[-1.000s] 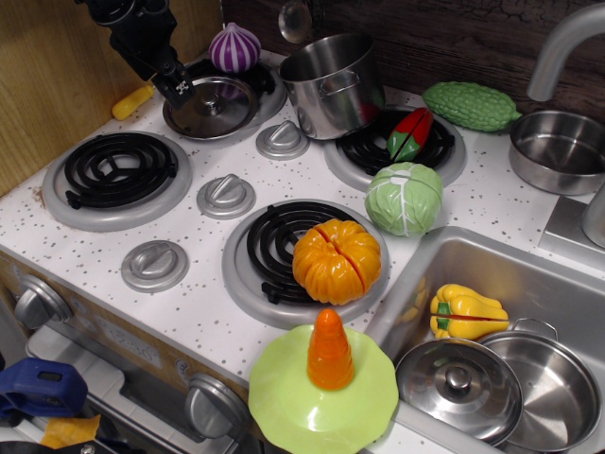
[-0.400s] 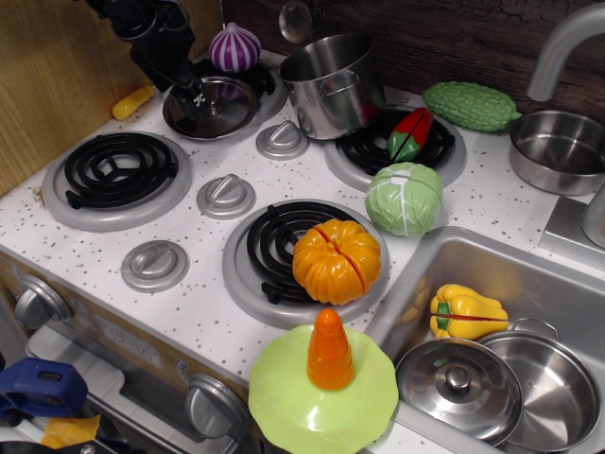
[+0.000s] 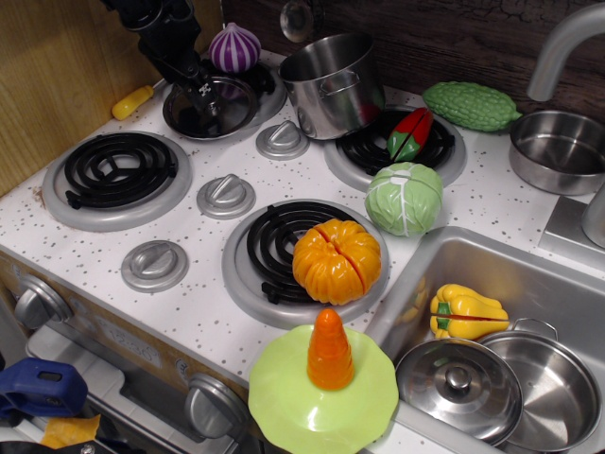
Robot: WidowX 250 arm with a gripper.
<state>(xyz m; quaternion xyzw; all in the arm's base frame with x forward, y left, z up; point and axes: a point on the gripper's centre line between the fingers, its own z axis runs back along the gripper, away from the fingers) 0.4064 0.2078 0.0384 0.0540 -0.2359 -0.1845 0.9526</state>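
Note:
My black gripper (image 3: 204, 95) reaches down from the upper left onto a shiny round pot lid (image 3: 232, 112) that lies on the back left burner. Its tips sit over the lid's middle and hide the knob. They are dark against the dark lid, so I cannot make out how the jaws stand. A purple onion (image 3: 233, 46) lies just behind the lid. A steel pot (image 3: 331, 83) stands to the right of it. A yellow item (image 3: 132, 101) lies at the wall to the left.
An orange pumpkin (image 3: 337, 261) sits on the front right burner, with a green cabbage (image 3: 405, 197) behind it. A red pepper (image 3: 409, 134) lies on the back right burner. A carrot (image 3: 330, 350) stands on a green plate (image 3: 284, 392). The sink (image 3: 529, 274) holds a yellow pepper (image 3: 467, 312), a lid (image 3: 458, 386) and a pan (image 3: 548, 388).
The gripper has moved right and down, from the lid's left rim to over its middle, now covering the knob. Nothing else has moved.

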